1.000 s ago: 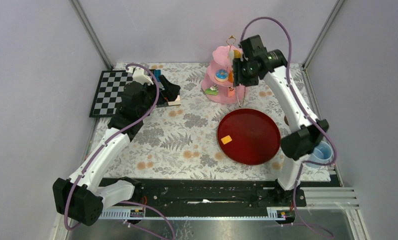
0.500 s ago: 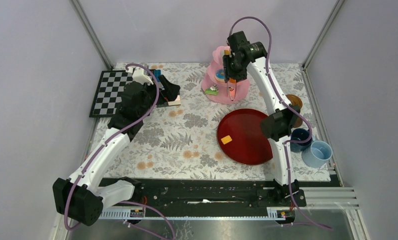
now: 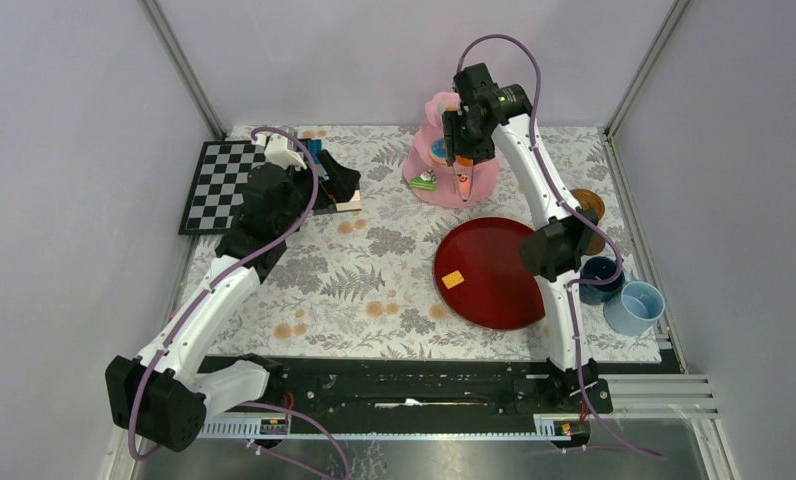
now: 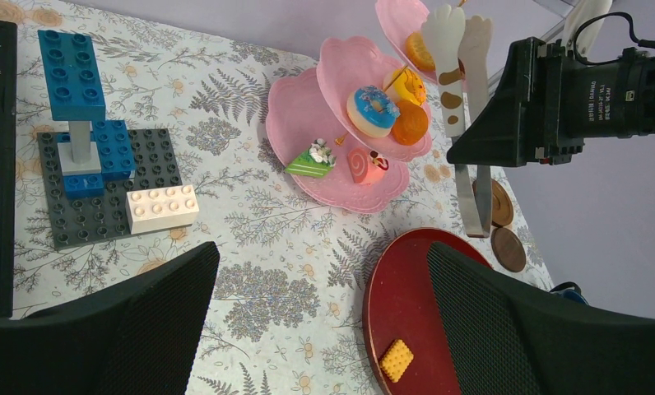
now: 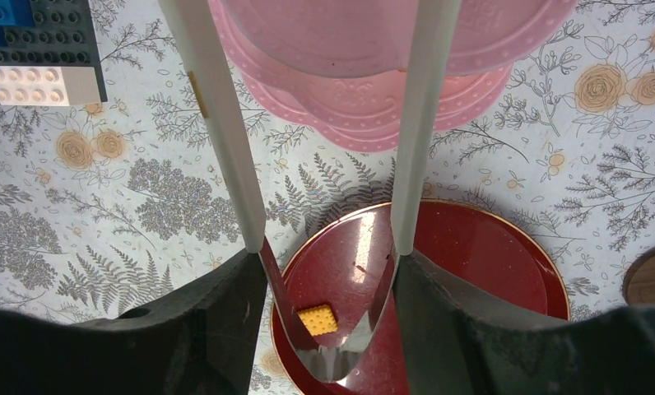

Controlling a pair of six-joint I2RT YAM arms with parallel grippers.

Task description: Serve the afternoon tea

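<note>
The pink three-tier stand [image 3: 426, 185] stands at the back of the table with toy sweets on it: a blue donut [image 4: 372, 111], a green cake piece [image 4: 310, 162] and a pink roll [image 4: 365, 167]. My right gripper [image 3: 464, 135] hangs above the stand, part open, holding the white tongs [image 5: 225, 148]. The tongs' arms are spread and reach up beside the top tier [image 4: 398, 20], and I see nothing between their paw-shaped tips [image 4: 443, 33]. A yellow biscuit [image 3: 453, 279] lies on the dark red tray [image 3: 499, 290]. My left gripper [image 4: 320, 329] is open and empty, far left of the stand.
Two brown saucers [image 3: 589, 205] lie right of the stand. A dark blue cup [image 3: 602, 273] and a light blue cup [image 3: 639, 305] stand near the right edge. A brick build [image 4: 94, 206] and a checkerboard [image 3: 214, 180] sit at the back left.
The right arm swung left and brought the tongs further over the stand, uncovering the cups and saucers. It has hardly moved in the last half second. The left arm stayed still.
</note>
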